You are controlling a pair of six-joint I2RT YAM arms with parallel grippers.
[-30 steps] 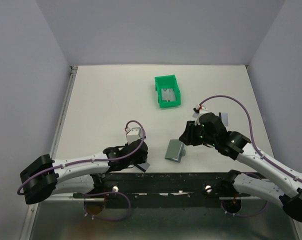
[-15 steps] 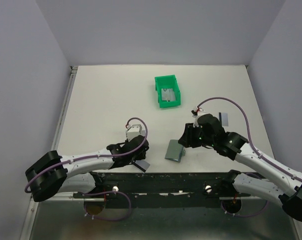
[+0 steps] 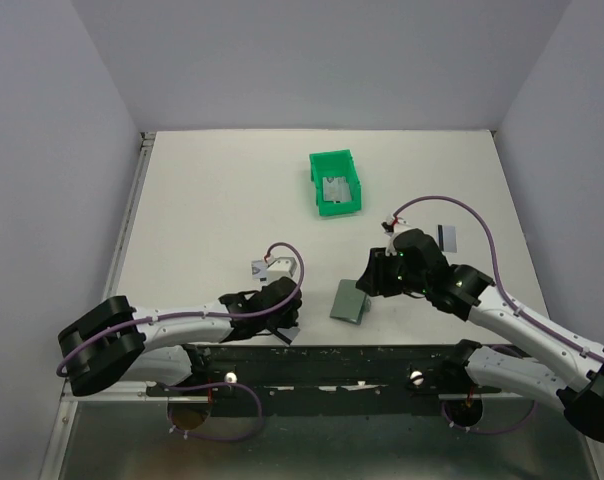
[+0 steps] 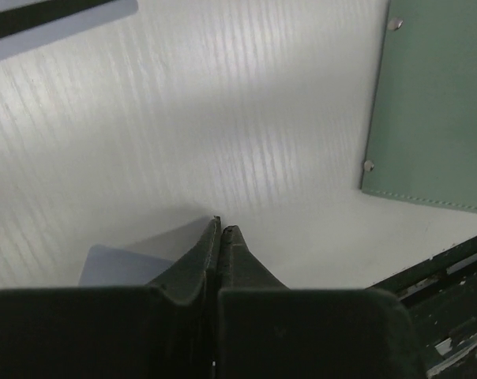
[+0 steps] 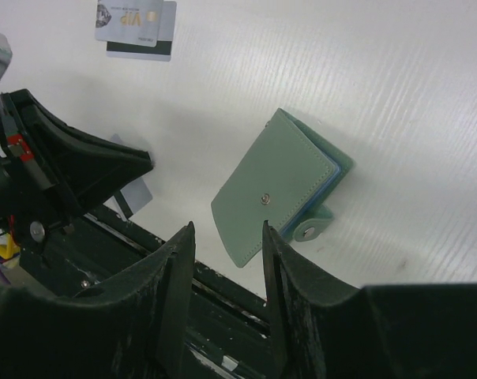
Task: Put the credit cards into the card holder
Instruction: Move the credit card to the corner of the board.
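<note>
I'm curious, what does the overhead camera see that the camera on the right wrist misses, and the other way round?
Only overhead: the green bin with grey cards inside, and a striped card by the right arm. Only the right wrist: the metal snap on the wallet, its bluish inner pockets, and VIP lettering on a card. Both: the folded green wallet near the front edge of the table, and the left arm's black jaws next to another card.
</note>
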